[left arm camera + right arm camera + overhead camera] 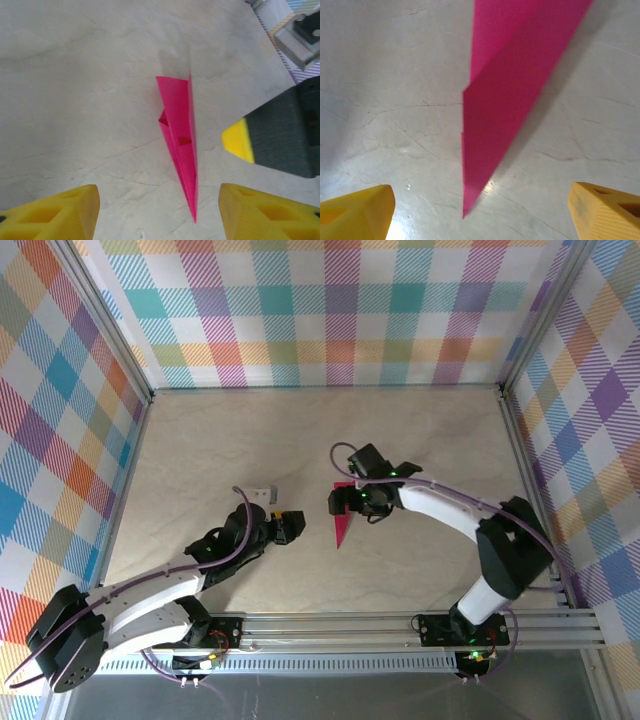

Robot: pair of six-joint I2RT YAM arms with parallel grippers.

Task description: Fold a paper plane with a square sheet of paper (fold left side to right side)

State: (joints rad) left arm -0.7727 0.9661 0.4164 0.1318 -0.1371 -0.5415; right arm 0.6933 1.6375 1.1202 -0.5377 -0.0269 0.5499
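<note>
Left gripper hangs well above the table with its yellow fingers spread wide and nothing in them, aimed along the paper plane, whose sharp tip lies on the table just ahead of the gap. Right gripper is over the plane's broad end, jaws even wider and empty, with the pink point running down between its fingers. One yellow fingertip of that right gripper sits just beside the plane's long edge. I read the open right grip as about to close on the paper: the plane looks fully creased into a narrow dart and is still lying free, with an arm at either end of it.

From above, the right gripper covers the plane's broad end. The right wrist view cuts that end off at the top and is soft. I cannot tell whether the upper flap lies flat or stands up, nor whether the fingertip touches the paper.
</note>
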